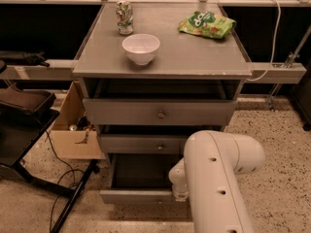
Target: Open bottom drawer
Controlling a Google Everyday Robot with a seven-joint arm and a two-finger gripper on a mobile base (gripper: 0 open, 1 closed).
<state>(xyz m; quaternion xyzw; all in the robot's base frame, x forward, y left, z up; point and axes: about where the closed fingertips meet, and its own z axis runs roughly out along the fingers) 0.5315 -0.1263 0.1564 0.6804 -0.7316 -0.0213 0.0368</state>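
The bottom drawer [133, 196], lowest of 3, stands pulled out, its dark inside showing. The gripper [179, 193] sits just right of its front's middle; I cannot tell its state.

Ref = grey flat cabinet top [204, 57]. On it: white round bowl [141, 48] front-left; patterned drink can [125, 17] upright, back-left, behind bowl; green crinkly snack bag [206, 24] flat, back-right. Below-left on floor: open brown cardboard box [73, 130], black cable [60, 178] in front. Dark padded seat [22, 125] further left. White cable [275, 33] off right side. Gripper [179, 194] low, under top's front edge.
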